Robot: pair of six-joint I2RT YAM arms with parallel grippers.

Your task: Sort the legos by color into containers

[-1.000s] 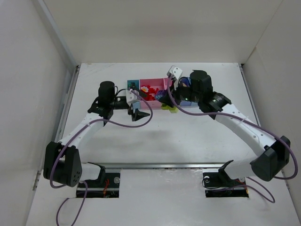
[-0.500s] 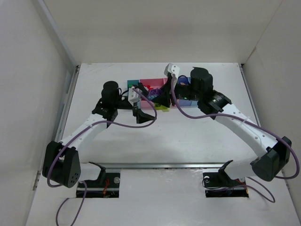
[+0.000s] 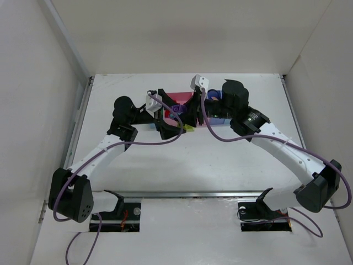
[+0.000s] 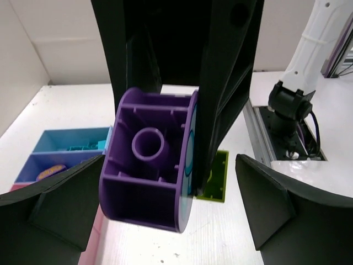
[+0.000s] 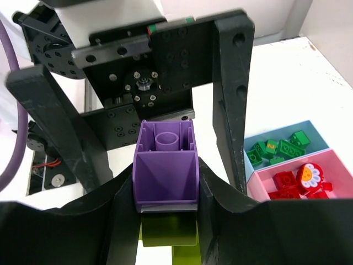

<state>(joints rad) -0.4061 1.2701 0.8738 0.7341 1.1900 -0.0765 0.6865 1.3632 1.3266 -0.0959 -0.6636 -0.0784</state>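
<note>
Purple brick (image 5: 165, 165) sits pinched in the right hand (image 5: 165, 192), near the bins (image 4: 71, 132); the left hand (image 4: 165, 212) is spread wide open around it.

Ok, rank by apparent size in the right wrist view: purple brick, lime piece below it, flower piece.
Largest: purple brick, though it is nearest the camera.
Middle: lime piece, partly hidden, so unsure.
Smallest: flower piece, farther off.

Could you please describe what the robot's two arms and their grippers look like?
The left arm and right arm both have white link shells, black joint housings and a purple cable looping alongside. Each wrist carries a white camera block. The jaws are flat, angular and matte black.
</note>
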